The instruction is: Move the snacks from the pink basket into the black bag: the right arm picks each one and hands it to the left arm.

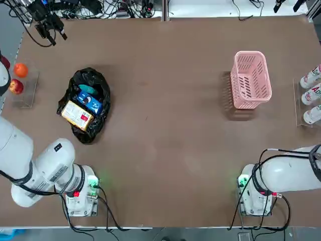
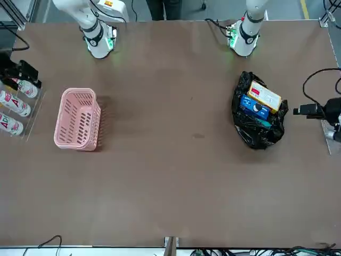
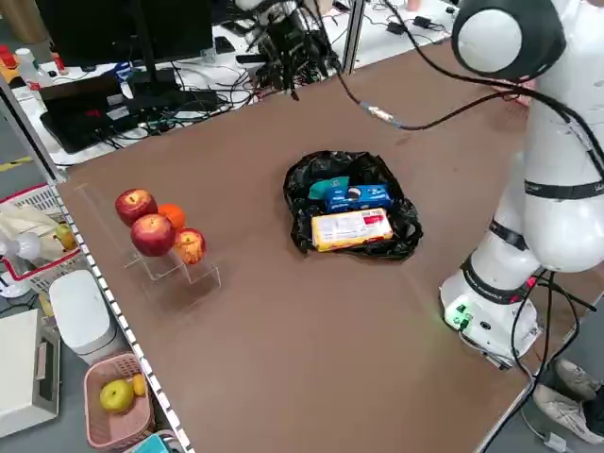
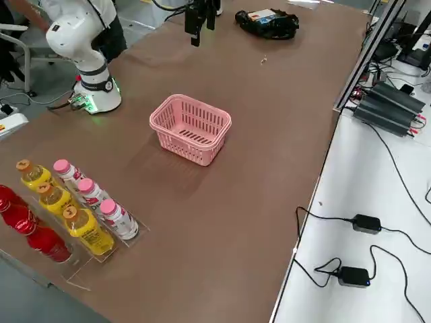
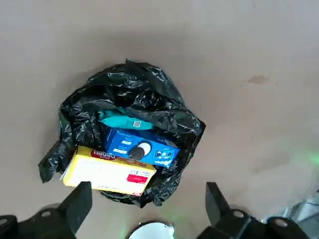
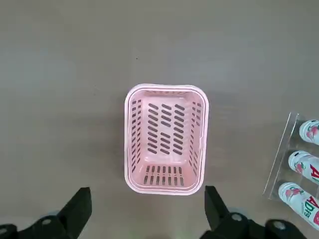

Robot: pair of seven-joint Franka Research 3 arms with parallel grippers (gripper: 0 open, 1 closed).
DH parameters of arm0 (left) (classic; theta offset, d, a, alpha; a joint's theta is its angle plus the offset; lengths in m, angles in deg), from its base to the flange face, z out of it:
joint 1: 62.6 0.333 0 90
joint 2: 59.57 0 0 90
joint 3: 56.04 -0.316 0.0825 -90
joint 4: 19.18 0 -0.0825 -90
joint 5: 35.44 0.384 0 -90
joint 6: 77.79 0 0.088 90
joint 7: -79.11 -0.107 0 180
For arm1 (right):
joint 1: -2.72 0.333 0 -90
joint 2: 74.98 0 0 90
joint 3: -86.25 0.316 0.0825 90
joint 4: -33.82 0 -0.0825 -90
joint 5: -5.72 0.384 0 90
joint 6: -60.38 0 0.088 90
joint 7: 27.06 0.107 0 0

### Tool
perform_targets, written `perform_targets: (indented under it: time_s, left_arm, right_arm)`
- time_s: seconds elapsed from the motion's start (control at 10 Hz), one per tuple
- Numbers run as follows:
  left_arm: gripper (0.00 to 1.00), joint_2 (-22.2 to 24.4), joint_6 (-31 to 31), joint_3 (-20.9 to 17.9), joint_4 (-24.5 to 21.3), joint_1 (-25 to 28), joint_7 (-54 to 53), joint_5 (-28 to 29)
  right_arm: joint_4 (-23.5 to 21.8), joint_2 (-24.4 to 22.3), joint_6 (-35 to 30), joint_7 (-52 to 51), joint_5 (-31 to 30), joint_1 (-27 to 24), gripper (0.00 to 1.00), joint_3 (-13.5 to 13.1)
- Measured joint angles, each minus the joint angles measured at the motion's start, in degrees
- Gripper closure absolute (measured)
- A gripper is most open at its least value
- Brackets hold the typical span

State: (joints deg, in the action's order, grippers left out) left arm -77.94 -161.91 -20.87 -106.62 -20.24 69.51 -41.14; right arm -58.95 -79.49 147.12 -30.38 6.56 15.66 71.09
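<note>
Top view shows the black bag on the robot's left half of the table, mouth spread, with all three snacks lying in it; the teal packet lies farthest from the bases, the blue packet touches it, the yellow-orange packet nearest; the pink basket stands upright on the right half, nothing inside, well apart from the bag; the left gripper hangs above the bag with fingers spread wide, holding nothing; the right gripper hangs above the basket, fingers likewise spread and bare; white bottles stand in a rack just beside the basket; round fruits sit near the bag.
</note>
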Motion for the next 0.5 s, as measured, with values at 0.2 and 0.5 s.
perform_targets:
  time_s: [0.2, 0.5]
  left_arm:
    - [0.0, 3.53, -0.96, -1.69, 0.68, -6.39, 7.1, 0.37]
    - [0.0, 8.99, -4.46, -14.92, 1.94, -24.03, 16.67, 0.76]
  right_arm:
    - [0.0, 0.3, 0.0, 0.31, -0.01, 0.0, 0.0, 0.07]
    - [0.0, 0.38, -0.01, 0.39, -0.25, 0.0, 0.0, 0.17]
